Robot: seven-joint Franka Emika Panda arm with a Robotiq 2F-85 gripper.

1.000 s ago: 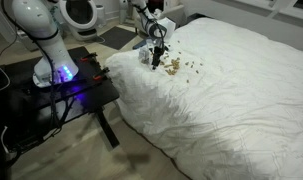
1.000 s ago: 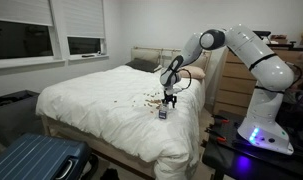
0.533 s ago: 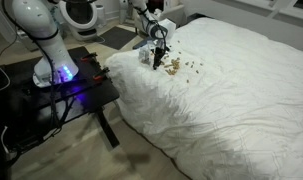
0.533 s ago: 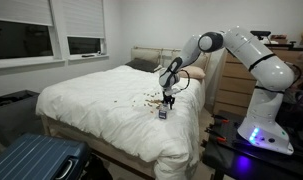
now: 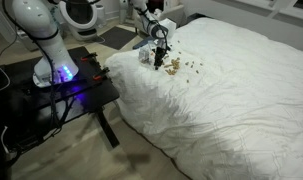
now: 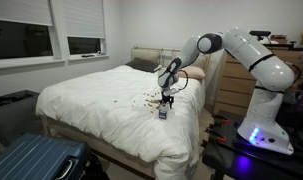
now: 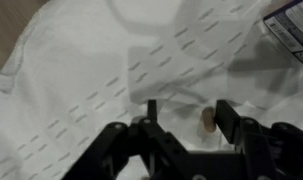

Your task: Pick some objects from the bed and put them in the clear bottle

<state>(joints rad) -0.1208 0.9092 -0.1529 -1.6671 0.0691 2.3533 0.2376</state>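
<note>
Tiny tan-brown pellets (image 5: 181,67) lie in a loose cluster on the white bed (image 5: 231,90), and they show in both exterior views (image 6: 149,99). The small clear bottle (image 5: 147,57) stands upright on the duvet near the bed's edge (image 6: 162,114); in the wrist view it shows at the top right corner (image 7: 291,25). My gripper (image 5: 159,62) points down at the duvet between bottle and cluster (image 6: 168,101). In the wrist view its jaws (image 7: 187,112) are open, with one pellet (image 7: 205,123) on the duvet just inside the right finger.
A black table (image 5: 81,85) with the robot base stands beside the bed. A blue suitcase (image 6: 31,160) lies on the floor at the bed's foot. A wooden dresser (image 6: 229,80) stands behind the arm.
</note>
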